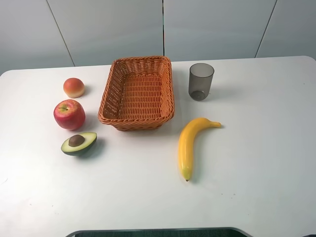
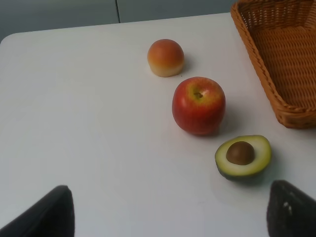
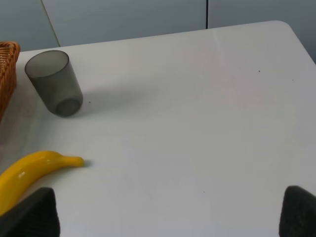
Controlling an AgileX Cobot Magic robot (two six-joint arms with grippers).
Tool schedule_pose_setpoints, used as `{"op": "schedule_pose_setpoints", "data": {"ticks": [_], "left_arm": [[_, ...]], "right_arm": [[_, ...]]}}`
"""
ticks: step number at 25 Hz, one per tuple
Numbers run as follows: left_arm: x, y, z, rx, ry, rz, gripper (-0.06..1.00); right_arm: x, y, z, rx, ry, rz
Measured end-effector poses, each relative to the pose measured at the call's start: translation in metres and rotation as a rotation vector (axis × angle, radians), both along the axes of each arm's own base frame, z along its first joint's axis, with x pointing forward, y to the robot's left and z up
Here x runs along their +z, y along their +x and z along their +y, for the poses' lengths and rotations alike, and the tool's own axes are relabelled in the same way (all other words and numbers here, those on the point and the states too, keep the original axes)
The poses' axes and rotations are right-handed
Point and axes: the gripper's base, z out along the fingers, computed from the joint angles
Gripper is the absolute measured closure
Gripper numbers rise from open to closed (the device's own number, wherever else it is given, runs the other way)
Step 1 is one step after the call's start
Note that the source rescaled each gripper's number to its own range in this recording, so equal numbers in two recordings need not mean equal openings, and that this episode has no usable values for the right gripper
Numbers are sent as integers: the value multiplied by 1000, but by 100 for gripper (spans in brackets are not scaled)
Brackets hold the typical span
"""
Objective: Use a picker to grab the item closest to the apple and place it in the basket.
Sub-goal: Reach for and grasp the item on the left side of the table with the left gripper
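Exterior high view, task not yet begun: the woven orange wicker basket (image 1: 105,101) stands empty at the middle of the white tabletop (image 1: 256,163), and nothing is held or lifted. The shiny red apple (image 1: 69,114) lies well to the left of the basket, with a halved green avocado showing its brown stone (image 1: 78,143) just beside it on the near side and a small round orange-pink peach (image 1: 73,87) just beside it on the far side. The two gaps look almost equal, so we cannot say with certainty which piece is nearer. We judge the avocado the likelier target, and the left arm the one placed to reach it. The long yellow banana (image 1: 190,143) and the smoky grey translucent cup (image 1: 201,81) lie to the right of the basket, well apart from the apple, and we rule them out. Every step therefore remains: approach, grasp, carry, release over the basket. In the left wrist view the left fingers (image 2: 49,215) are spread wide at the frame's edges, empty and touching nothing, with the avocado ahead of them. In the right wrist view the right fingers (image 3: 34,215) are likewise wide apart and empty, clear of the banana's tip.
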Motion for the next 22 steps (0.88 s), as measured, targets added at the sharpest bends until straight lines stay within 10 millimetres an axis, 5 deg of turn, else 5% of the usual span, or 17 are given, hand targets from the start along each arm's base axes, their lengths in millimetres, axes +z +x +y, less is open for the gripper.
{"op": "schedule_pose_setpoints", "data": {"ticks": [22], "left_arm": [[0, 0, 0, 0, 0, 0, -6]], "right_arm": [[0, 0, 0, 0, 0, 0]]}}
